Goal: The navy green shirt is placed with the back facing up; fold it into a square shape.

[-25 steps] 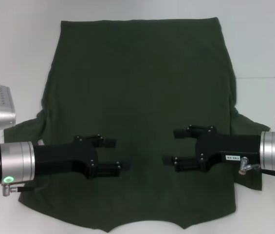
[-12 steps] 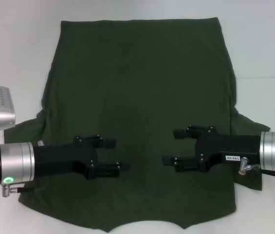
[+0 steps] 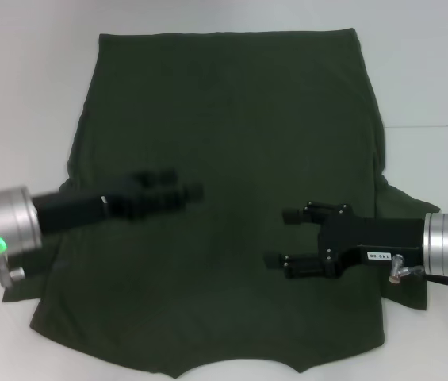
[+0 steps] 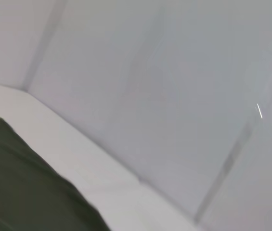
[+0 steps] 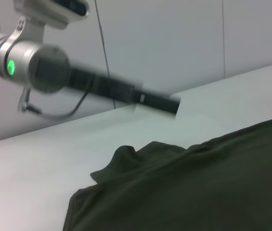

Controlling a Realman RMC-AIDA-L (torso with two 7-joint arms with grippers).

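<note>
- The navy green shirt [image 3: 224,198] lies spread flat on the white surface [image 3: 25,71], taking up most of the middle of the head view.
- Its straight hem is at the far side, and the curved neck edge is at the near edge, closest to the robot.
- Both short sleeves stick out sideways; the one on the robot's left is rumpled and raised in small folds, as the right wrist view shows.
- The fabric is plain and dark, with only faint creases across the back.
- The left claw [image 3: 178,193] hovers over the shirt's left half, its arm reaching in from the left edge with a green light on the silver cuff.
- It is smeared by motion blur, so I cannot tell whether its fingers are spread or pressed together.
- The right claw [image 3: 281,238] sits low over the shirt's right half, pointing toward the middle.
- Its two black fingers are spread apart, one farther and one nearer, with nothing between them.
- The two claws are well apart, the left one farther from the robot than the right.
- The left wrist view shows only a corner of the dark fabric, the white surface and pale walls [image 4: 174,86].
</note>
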